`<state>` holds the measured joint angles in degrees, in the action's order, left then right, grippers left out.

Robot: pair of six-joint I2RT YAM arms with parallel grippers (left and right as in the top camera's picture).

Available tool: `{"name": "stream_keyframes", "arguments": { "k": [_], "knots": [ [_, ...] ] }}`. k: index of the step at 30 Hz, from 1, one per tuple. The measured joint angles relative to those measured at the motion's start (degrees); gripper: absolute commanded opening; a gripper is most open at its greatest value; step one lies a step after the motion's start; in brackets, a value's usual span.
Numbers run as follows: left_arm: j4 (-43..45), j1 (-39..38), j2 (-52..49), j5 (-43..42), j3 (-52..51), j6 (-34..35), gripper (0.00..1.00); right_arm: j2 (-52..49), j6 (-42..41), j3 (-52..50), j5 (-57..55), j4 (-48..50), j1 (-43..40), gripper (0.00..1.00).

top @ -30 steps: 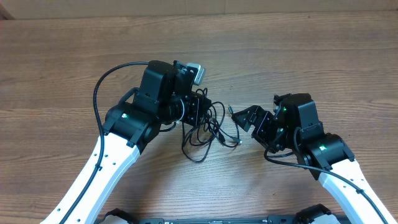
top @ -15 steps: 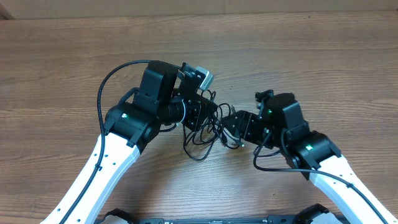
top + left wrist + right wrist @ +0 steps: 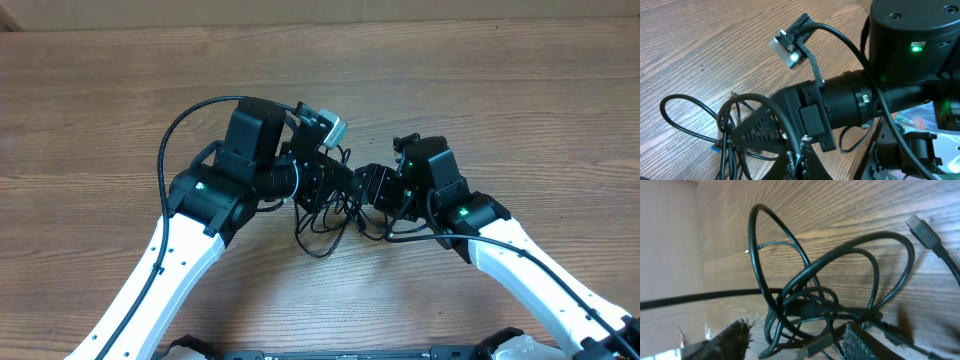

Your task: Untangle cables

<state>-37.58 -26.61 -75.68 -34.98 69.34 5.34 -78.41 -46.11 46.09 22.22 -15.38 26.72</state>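
The cables [image 3: 326, 224] lie as one tangle of thin black loops on the wooden table between the two arms. My left gripper [image 3: 322, 186] sits on the tangle's upper left. In the left wrist view it [image 3: 799, 163] is shut, with a black strand [image 3: 767, 107] running in between its fingers. My right gripper [image 3: 368, 189] presses in from the right. In the right wrist view its jaws [image 3: 795, 342] stand apart with the knotted cables [image 3: 810, 300] between them. A loose plug end [image 3: 922, 230] lies at the upper right.
The left arm's thick black wire [image 3: 175, 130] arcs over the table at the left. The right arm's own wire [image 3: 415, 238] hangs by its wrist. The table's far edge [image 3: 320, 14] runs along the top. Bare wood surrounds the tangle.
My right gripper has moved left into the tangle and its jaws have narrowed around the cables. The left gripper stayed shut and shifted slightly right.
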Motion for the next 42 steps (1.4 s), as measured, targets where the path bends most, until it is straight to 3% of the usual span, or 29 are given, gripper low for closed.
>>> {"name": "stream_keyframes", "arguments": {
  "k": [3, 13, 22, 34, 37, 42],
  "knots": [
    [0.22, 0.0, 0.0, 0.0, 0.0, 0.0, 0.04, -0.81, 1.2, 0.0, 0.04, 1.81, 0.0, 0.41],
    [0.63, 0.0, 0.0, -0.02, 0.0, 0.0, 0.04, -3.74, 2.51, 0.0, 1.4, 4.59, 1.88, 0.29],
    [1.03, 0.0, 0.0, -0.52, 0.0, 0.0, 0.04, -3.85, 3.91, 0.0, -0.22, 5.92, 4.92, 0.04],
    [1.27, 0.2, 0.0, -1.49, 0.0, 0.0, 0.04, -7.67, 4.83, 0.0, -0.13, 6.62, 3.3, 0.04],
    [0.98, 1.11, 0.0, -1.62, 0.0, 0.02, 0.04, -5.33, 5.31, 0.0, 0.42, 4.17, -1.6, 0.04],
    [-1.11, 4.04, 0.0, -1.62, 0.0, 0.0, 0.04, 2.71, 6.1, 0.0, 0.55, 0.83, -16.57, 0.04]
  ]
}}
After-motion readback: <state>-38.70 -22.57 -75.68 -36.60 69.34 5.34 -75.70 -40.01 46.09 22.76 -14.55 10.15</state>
